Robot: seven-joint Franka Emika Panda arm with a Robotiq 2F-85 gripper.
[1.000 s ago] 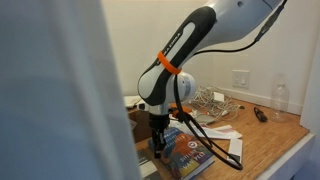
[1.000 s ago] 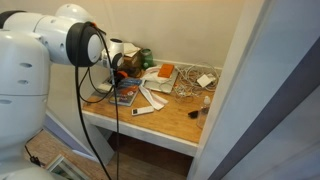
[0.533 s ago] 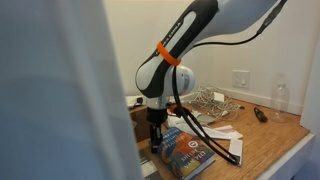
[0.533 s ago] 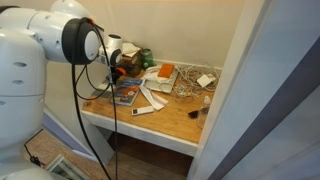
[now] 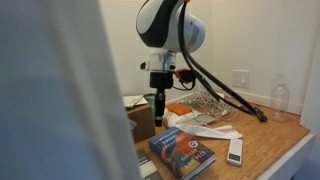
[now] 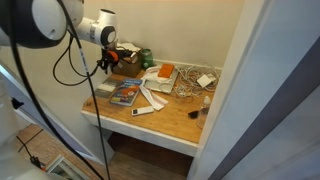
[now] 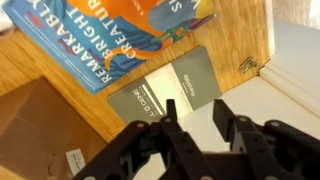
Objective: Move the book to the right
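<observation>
While the book (image 5: 183, 152) lies by the box (image 5: 140, 122), the gripper (image 5: 160, 117) hangs open, empty.

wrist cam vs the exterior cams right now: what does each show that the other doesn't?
Wrist only: readable lettering on the gray notebook; the empty gap between the fingers of the gripper. Exterior only: white remote, wall outlet, the arm. Both: book flat on the wooden table, gripper in the air, not touching it.

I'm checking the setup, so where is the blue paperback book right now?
In both exterior views the blue paperback book lies flat near the front edge of the wooden table, with the white remote beside it.
</observation>
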